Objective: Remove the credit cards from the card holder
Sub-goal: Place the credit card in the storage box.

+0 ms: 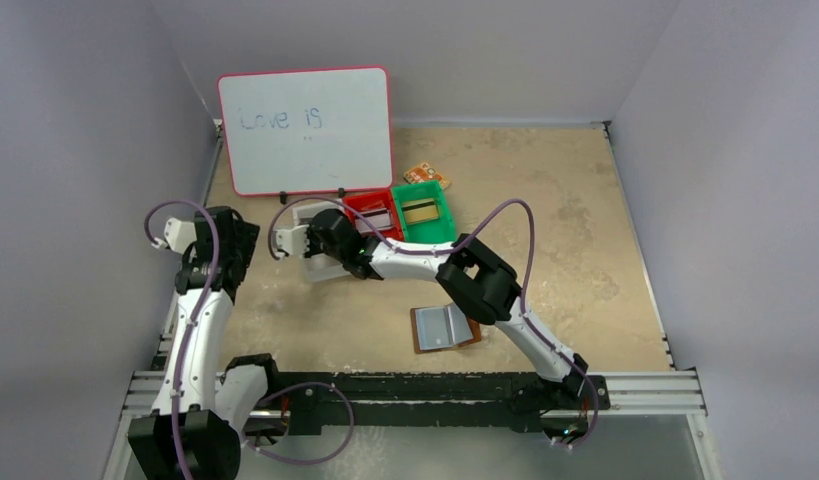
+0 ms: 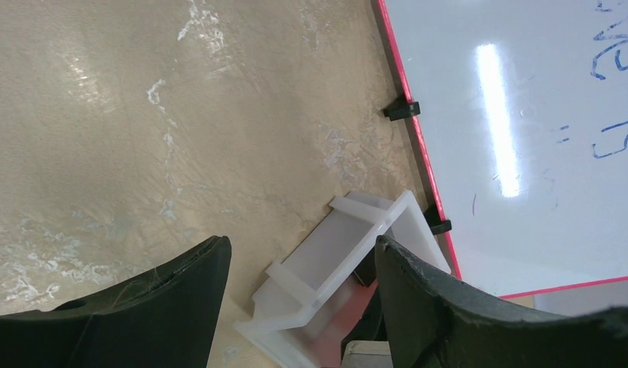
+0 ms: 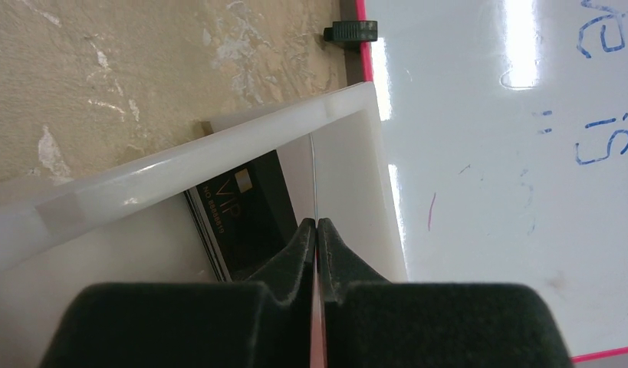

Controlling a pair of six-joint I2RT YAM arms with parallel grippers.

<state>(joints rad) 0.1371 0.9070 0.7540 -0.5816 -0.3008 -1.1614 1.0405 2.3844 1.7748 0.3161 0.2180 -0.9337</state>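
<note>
Pinched edge-on by the right gripper (image 3: pixel 317 227), the credit card (image 3: pixel 314 176) could snag the white bin's (image 1: pixel 313 268) 9 o'clock wall and slip; the left gripper (image 2: pixel 301 250) is spread

Soft overhead light; board glare, near-lens blur.
The mottled beige tabletop (image 1: pixel 585 220) is flatly, brightly lit with only faint shadows; the pink-framed white dry-erase board (image 3: pixel 487 153) bears vertical glare streaks in both wrist views; the black fingers (image 2: pixel 142 314) of the left gripper (image 2: pixel 301 245) and of the right gripper (image 3: pixel 317 226) are out of focus; the black VIP-printed plastic card (image 3: pixel 245 215) reads sharp.
</note>
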